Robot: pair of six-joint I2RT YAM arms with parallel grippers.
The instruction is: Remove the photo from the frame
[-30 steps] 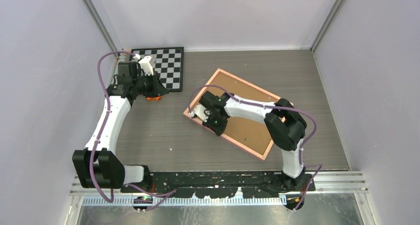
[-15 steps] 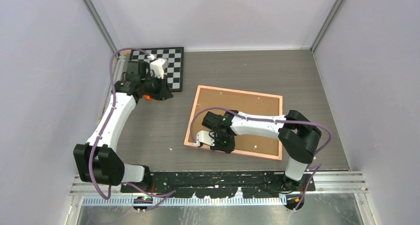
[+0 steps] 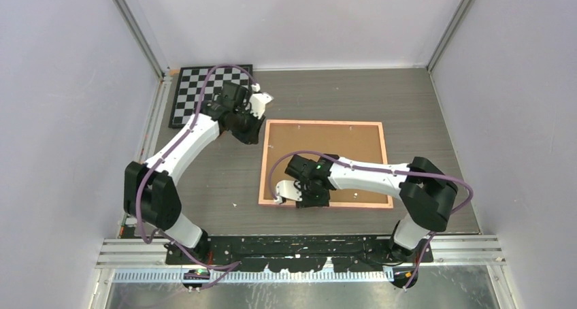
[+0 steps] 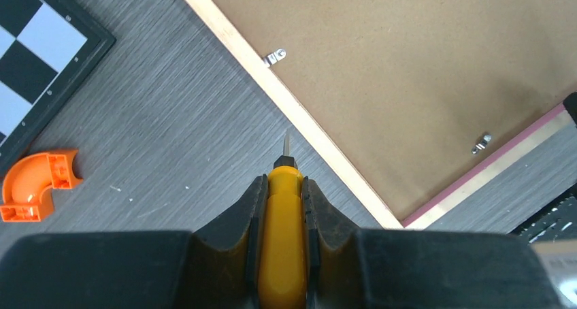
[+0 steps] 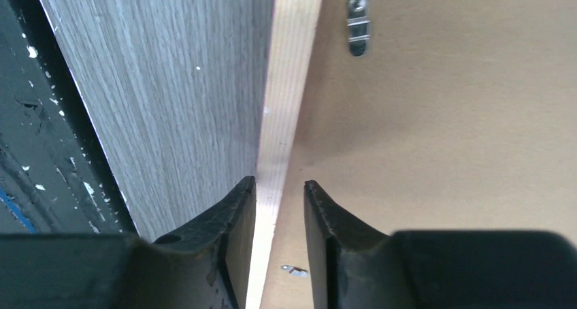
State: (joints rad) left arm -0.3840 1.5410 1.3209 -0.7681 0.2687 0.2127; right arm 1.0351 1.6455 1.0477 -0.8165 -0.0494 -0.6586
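The frame [image 3: 340, 145] lies back up in the middle of the table, its brown fibreboard showing inside a pink border. The photo is hidden under it. My right gripper [image 3: 314, 201] points down at the frame's near border, jaws a narrow gap apart with the border [image 5: 289, 84] showing between them and nothing clamped. My left gripper [image 3: 250, 133] hovers by the frame's far left corner, shut on a yellow-handled screwdriver [image 4: 282, 241] whose tip points at the border. Small metal clips [image 4: 275, 56] sit along the back's edge [image 5: 357, 23].
A black-and-white chessboard [image 3: 204, 91] lies at the far left. An orange curved piece [image 4: 34, 186] lies on the table beside it. The black base rail [image 3: 299, 244] runs along the near edge, close to the frame.
The frame has turned with my right gripper until square to the table edge. My left arm has swung right from the chessboard to the frame's far left corner.
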